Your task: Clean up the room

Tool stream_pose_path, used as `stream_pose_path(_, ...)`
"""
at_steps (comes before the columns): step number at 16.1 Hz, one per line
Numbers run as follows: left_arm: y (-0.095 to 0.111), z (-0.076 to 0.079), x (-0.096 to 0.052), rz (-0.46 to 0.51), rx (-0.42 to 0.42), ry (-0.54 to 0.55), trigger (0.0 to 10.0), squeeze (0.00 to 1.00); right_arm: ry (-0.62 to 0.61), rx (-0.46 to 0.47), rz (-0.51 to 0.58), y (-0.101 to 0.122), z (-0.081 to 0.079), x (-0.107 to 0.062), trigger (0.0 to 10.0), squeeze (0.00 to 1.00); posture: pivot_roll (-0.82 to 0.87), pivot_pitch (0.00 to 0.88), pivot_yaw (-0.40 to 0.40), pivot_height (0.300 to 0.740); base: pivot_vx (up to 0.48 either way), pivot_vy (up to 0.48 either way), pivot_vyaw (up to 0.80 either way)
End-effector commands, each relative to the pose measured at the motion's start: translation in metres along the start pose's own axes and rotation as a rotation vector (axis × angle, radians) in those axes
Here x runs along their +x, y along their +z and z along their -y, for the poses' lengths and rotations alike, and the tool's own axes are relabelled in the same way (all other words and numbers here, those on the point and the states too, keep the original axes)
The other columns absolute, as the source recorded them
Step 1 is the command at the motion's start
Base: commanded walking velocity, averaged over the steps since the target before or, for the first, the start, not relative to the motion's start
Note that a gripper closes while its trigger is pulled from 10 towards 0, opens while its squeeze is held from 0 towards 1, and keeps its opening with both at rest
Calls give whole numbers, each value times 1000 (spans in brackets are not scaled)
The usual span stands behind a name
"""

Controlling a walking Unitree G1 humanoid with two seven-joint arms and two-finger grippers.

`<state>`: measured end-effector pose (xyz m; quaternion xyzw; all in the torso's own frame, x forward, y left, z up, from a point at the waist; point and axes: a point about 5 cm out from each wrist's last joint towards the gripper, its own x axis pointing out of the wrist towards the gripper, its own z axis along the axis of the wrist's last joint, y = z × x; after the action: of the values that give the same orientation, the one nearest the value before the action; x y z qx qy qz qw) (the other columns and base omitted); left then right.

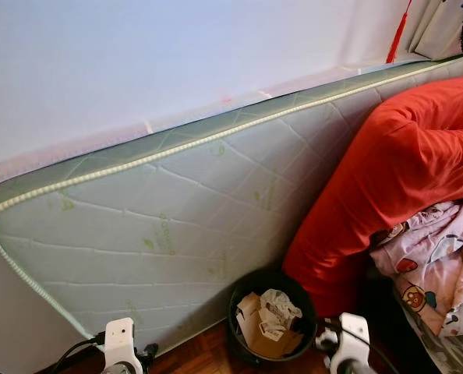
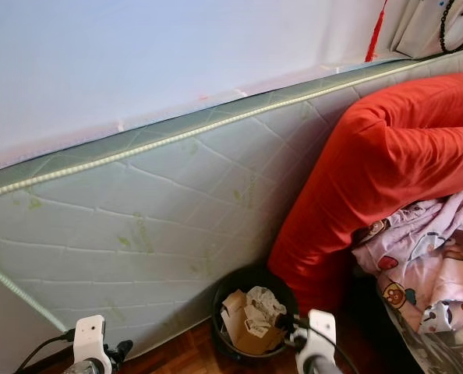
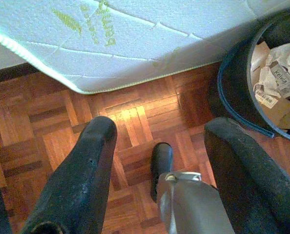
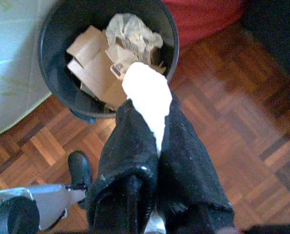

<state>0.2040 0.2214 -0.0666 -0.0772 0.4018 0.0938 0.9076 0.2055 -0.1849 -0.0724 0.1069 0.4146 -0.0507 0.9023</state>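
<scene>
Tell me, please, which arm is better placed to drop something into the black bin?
The right. Its pincer is shut on a white wad right at the rim of the black bin, while the left pincer is open over bare parquet floor beside it.

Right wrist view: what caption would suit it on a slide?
Right claw shut on white crumpled paper above the black trash bin.

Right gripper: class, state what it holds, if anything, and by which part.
The right gripper is shut on a crumpled white paper, pinched by its lower end, above the black bin. The left gripper is open, holding nothing.
</scene>
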Motion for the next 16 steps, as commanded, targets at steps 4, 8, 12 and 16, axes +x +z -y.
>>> stream_pose_path(4, -4, 2, -1, -9, 3, -24, 10000, 0, -16, -5, 16, 16, 8, 2, 10000, 0, 96, 0, -26, 740, 0, 0, 0)
stream_pose_path(8, -4, -14, -3, -4, 8, -3, 10000, 0, 12, -27, 35, 29, -3, 5, 10000, 0, 38, 0, -13, 740, 0, 0, 0)
stream_pose_path(12, -1, -10, -2, 2, 19, -6, 10000, 0, 8, -18, 55, 38, -5, 7, 10000, 0, 59, 0, -34, 740, 0, 0, 0)
stream_pose_path(16, -8, -4, -3, -12, 0, -25, 10000, 0, -19, 10, 59, 37, 6, 5, 10000, 0, 107, 0, -9, 740, 0, 0, 0)
